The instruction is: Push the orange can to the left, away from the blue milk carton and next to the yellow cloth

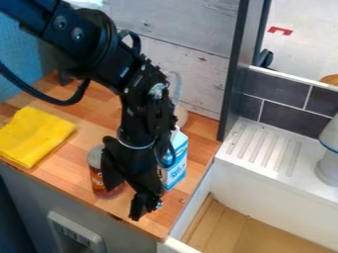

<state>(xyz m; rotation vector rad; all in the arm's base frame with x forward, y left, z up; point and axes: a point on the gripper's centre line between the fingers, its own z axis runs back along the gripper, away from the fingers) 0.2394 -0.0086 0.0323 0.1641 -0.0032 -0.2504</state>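
The black gripper (pixel 125 200) hangs over the front part of the wooden counter, with its two fingers spread apart. Behind and left of the fingers stands a can (pixel 96 173) with a grey top and a reddish-orange side, partly covered by the gripper. A blue and white carton (pixel 176 165) stands upright just right of the gripper, its left side hidden by it. Whether the gripper touches either one I cannot tell. On the counter's left lies a folded yellow cloth (pixel 34 136).
The wooden counter (pixel 76 165) ends at a front edge near the gripper. A pale rounded object (pixel 180 113) is partly behind the arm. To the right are a dark upright post (pixel 235 64), a white ribbed drainboard (pixel 267 148), a sink basin and a whitish object (pixel 328 165).
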